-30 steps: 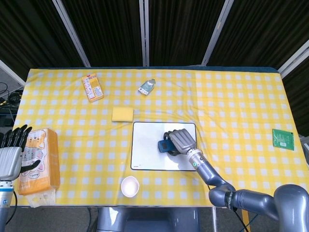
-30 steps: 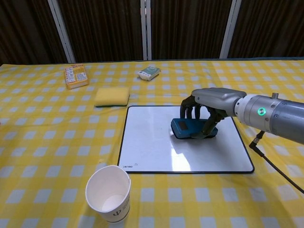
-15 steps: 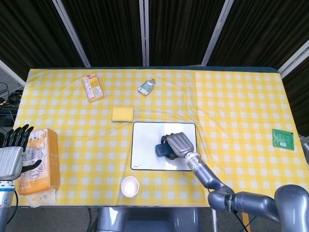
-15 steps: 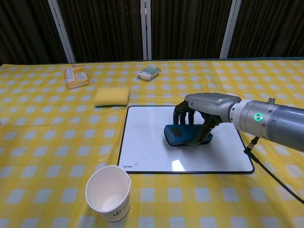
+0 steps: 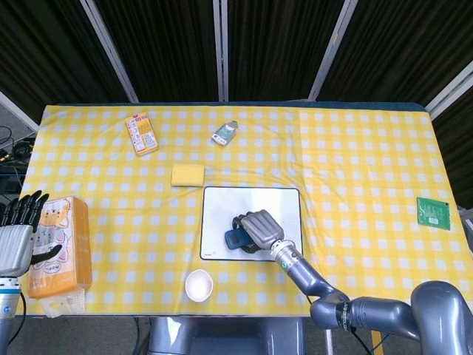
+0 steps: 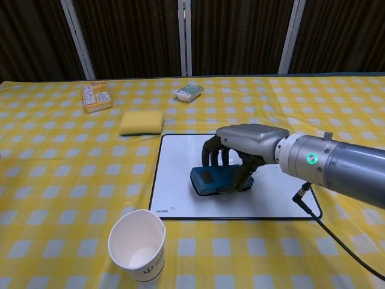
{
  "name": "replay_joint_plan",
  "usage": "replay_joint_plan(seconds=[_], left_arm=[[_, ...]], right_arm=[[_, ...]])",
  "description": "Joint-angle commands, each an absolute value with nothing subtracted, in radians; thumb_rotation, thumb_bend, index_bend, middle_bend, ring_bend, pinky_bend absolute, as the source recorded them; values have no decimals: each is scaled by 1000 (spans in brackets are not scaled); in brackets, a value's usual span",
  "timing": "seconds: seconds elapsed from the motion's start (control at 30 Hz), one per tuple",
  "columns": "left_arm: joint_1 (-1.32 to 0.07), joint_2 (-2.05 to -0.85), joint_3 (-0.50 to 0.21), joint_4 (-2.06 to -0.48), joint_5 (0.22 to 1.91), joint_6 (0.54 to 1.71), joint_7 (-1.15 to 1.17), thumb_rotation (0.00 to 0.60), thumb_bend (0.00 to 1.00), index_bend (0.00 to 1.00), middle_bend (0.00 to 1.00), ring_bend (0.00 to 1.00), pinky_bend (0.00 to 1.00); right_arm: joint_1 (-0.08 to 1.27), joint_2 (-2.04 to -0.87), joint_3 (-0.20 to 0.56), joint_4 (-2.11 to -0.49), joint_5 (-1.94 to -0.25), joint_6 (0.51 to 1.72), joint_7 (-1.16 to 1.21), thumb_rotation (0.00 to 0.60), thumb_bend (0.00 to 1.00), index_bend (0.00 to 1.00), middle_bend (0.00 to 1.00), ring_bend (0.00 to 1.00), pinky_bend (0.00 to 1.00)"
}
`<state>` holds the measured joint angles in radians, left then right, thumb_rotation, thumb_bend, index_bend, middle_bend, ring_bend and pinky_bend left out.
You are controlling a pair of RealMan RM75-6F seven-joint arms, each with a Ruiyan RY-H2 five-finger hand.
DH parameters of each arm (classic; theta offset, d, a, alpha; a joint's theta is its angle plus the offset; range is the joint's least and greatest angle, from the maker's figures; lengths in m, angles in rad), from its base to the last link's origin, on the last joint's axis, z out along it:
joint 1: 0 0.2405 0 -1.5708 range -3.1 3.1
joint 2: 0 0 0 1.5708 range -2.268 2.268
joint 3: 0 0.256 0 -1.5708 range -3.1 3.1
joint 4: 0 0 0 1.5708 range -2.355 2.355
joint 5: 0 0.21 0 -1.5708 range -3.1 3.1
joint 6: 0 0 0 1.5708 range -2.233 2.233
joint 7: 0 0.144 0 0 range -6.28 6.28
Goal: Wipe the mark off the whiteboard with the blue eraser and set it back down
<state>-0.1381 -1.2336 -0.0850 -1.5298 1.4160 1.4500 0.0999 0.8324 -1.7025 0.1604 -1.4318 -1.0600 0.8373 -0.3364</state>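
Note:
The blue eraser (image 6: pixel 209 180) (image 5: pixel 235 239) lies flat on the whiteboard (image 6: pixel 180 162) (image 5: pixel 218 211), toward its front left part. My right hand (image 6: pixel 240 147) (image 5: pixel 256 230) covers the eraser from above, fingers wrapped over it, pressing it on the board. No mark shows on the visible white surface. My left hand (image 5: pixel 16 237) hangs off the table's left edge beside a tissue pack, fingers apart and holding nothing; the chest view does not show it.
A white paper cup (image 6: pixel 137 244) (image 5: pixel 199 285) stands just in front of the board's left corner. A yellow sponge (image 6: pixel 142 122), an orange box (image 6: pixel 96 96) and a small packet (image 6: pixel 189 92) lie behind. The tissue pack (image 5: pixel 60 244) sits far left, a green card (image 5: pixel 433 213) far right.
My right hand has slid the eraser across the board toward the front left, from near the board's middle right to its lower left area. The left hand has stayed put.

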Motion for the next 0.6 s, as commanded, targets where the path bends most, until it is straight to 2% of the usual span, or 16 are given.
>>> replay_joint_plan(seconds=[0.03,0.37,0.6], left_arm=[[-138,-1233,-85,-1530,1415,1450,100,600,0,0,0,0,0],[-138,-1234,-85,-1530,1416,1451,103,600,0,0,0,0,0],[-139,-1231,-84,-1535,1420,1451,95,600,0,0,0,0,0]], right_arm=[[827,-1698,162,-1406,-1032,837,-335,600,445,828,721,753,817],[795,-1660,163,-1351,-978,841,-314,600,445,829,721,753,817],[767,-1602,167,-1369,-963,890,-335,600,444,829,722,754,817]])
